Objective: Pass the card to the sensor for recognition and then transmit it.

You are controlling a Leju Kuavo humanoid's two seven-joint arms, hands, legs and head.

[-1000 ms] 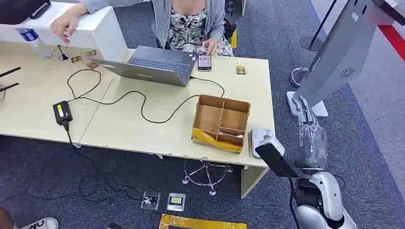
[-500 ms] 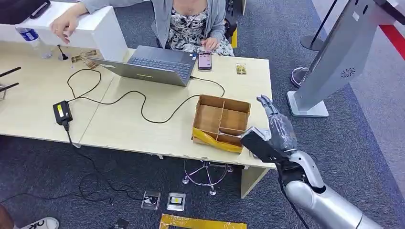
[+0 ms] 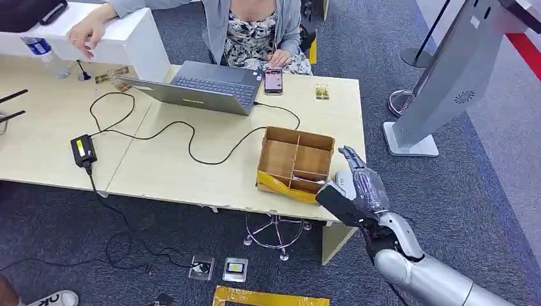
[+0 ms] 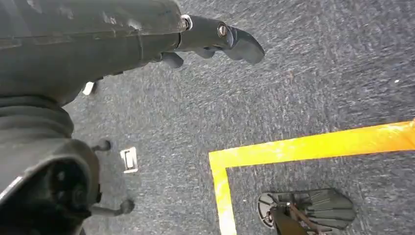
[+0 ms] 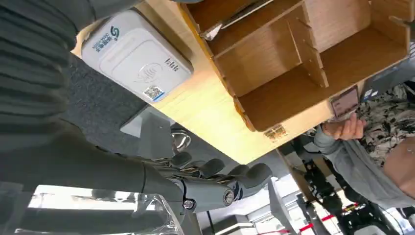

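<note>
My right hand [image 3: 358, 189] hovers over the table's front right corner, fingers [image 5: 215, 180] stretched out and holding nothing. It covers most of the white card reader [image 5: 138, 59], which lies on the table edge beside the cardboard divider box [image 3: 295, 162]. A thin pale card [image 5: 238, 15] leans in the box compartment nearest the reader, also seen as a light sliver [image 3: 319, 183] from the head. My left hand [image 4: 215, 40] hangs over the grey carpet with nothing in it, fingers loosely apart.
A person sits behind the table with a phone [image 3: 273, 80], next to a laptop [image 3: 204, 86]. A black cable [image 3: 191, 137] and power adapter [image 3: 83, 150] lie on the wooden table [image 3: 166, 172]. A grey kiosk stand [image 3: 446, 76] rises on the right. Yellow tape [image 4: 303, 147] marks the floor.
My right hand came almost straight down to the table's front right corner over the card reader. The things on the table stayed put.
</note>
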